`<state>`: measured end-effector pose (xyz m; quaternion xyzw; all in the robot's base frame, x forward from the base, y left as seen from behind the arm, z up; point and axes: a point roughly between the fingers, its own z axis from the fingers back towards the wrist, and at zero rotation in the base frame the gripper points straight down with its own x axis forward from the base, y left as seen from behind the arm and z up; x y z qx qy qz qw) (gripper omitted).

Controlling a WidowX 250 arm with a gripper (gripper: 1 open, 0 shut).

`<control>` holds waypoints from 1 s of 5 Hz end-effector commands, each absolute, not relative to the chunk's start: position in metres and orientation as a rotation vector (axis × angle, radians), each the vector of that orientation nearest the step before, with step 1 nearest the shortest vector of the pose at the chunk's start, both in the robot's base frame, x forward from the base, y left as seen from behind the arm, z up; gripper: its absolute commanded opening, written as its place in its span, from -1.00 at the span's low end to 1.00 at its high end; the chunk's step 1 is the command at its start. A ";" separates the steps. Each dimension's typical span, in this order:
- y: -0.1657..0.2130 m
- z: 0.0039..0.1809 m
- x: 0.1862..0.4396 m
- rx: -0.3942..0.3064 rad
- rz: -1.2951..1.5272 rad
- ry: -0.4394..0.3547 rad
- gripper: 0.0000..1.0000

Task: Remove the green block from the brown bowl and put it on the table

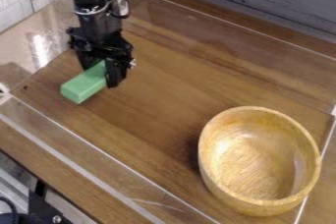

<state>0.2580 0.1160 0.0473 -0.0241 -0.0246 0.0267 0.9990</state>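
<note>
Green block [84, 84] sits at the far left of the tabletop [197, 81], well apart from the brown bowl [260, 159], which stands empty at the lower right. The block lies directly under the gripper [102, 73], whose black fingers point straight down and straddle the block's upper right end, pinching it across its narrow width. The block's long axis runs on a diagonal, from that held end down and to the left, so most of its mint-green body sticks out from the fingers toward the clear plastic wall [53, 135] at the near left edge. Whether the underside already touches the wood or hangs just above it cannot be told from this view; it looks very low, at most a sliver off the surface. Judged by the task, the removal from the bowl is done and only the setting down is left. The coming move therefore turns on the vertical relation alone: the gripper needs to settle the block flat, spread its fingers, and rise straight up so that the diagonal block is not dragged or tipped.
</note>
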 end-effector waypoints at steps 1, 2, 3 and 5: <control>0.118 0.059 0.276 -0.037 -0.011 -0.092 -1.00; 0.121 0.064 0.272 -0.048 0.030 -0.079 -1.00; 0.128 0.064 0.271 -0.059 0.057 -0.065 -1.00; 0.120 0.060 0.268 -0.080 0.015 -0.046 -1.00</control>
